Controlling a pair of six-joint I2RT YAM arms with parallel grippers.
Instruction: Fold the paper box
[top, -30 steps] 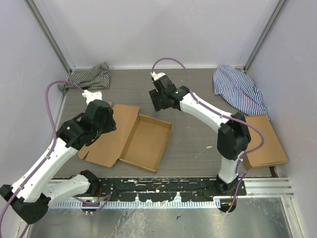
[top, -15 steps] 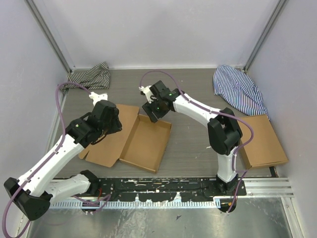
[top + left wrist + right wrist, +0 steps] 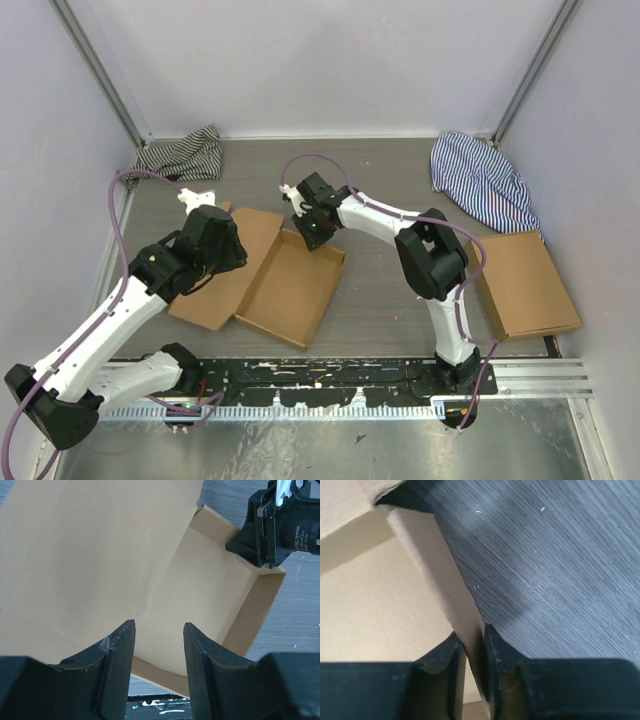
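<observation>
The paper box lies open side up, middle-left on the worktop, its long axis running far to near. The right end effector pinches its far wall. The left end effector hangs spread above the flat flap, and the left arm partly hides this flap.

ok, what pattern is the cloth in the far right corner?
Thin blue and white stripes on the cloth; top view shows it best.

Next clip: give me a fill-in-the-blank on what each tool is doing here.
The right tool is ___ on a wall of the brown corrugated cardboard box.
The left tool is ___ over the box's flat flap.
The crumpled striped cloths number ___.
Missing: shut; open; two.
</observation>
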